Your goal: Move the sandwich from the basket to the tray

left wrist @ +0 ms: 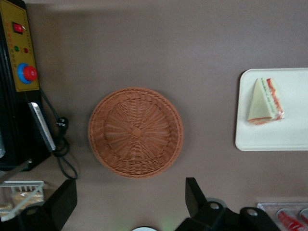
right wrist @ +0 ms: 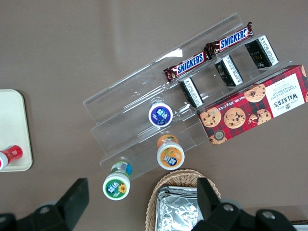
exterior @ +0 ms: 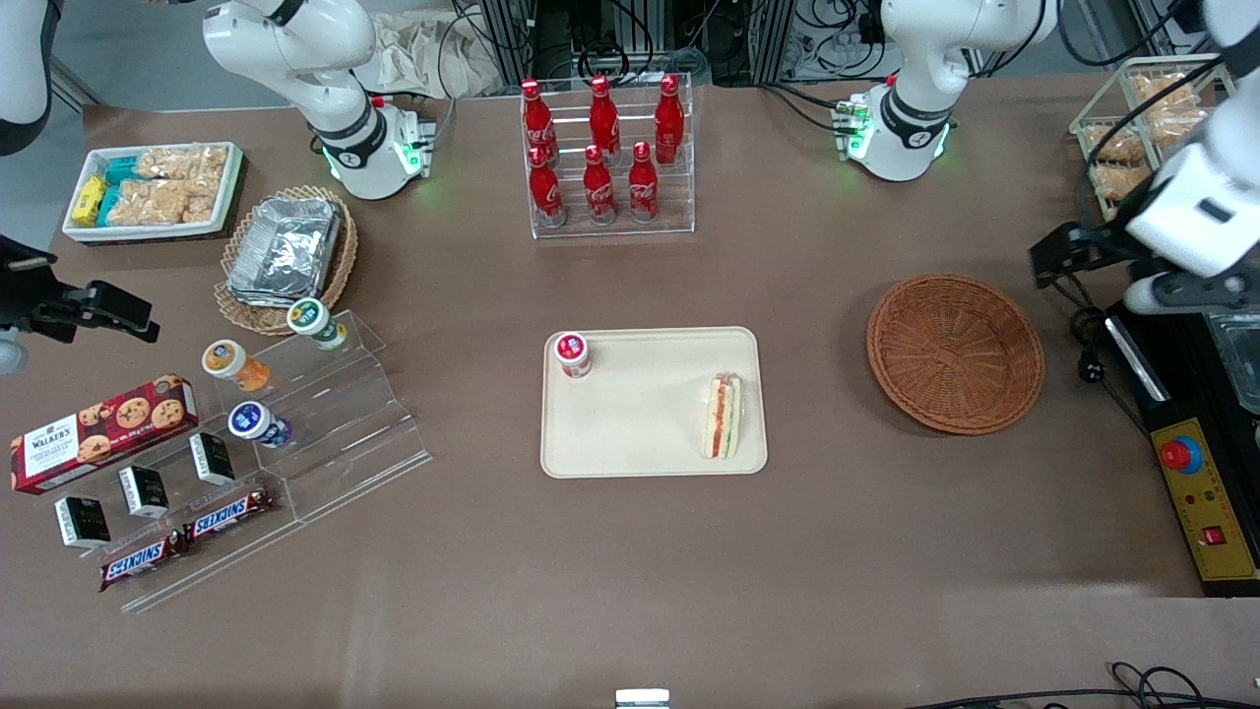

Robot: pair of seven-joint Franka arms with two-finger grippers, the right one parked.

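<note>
1. This is a robotics lab bench dressed as a mock snack shop, not a real store.
2. Two white arm bases [exterior: 901, 128] are bolted at the table's edge farthest from the front camera, with bundled cables [exterior: 837, 30] and metal framing above them.
3. A yellow control box with a red emergency stop button [exterior: 1179, 455] sits at the working arm's end.
4. The gripper [left wrist: 130, 202], fingers spread, hangs above the bare brown table [exterior: 630, 591] near that end.
5. Goods are staged on clear acrylic: cola bottles [exterior: 600, 148] in a rack, Snickers bars [exterior: 187, 537] on a stepped stand.

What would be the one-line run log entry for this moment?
sandwich: on tray | basket: empty | hand: open, raised above table beside basket, holding nothing | task: placement done
</note>
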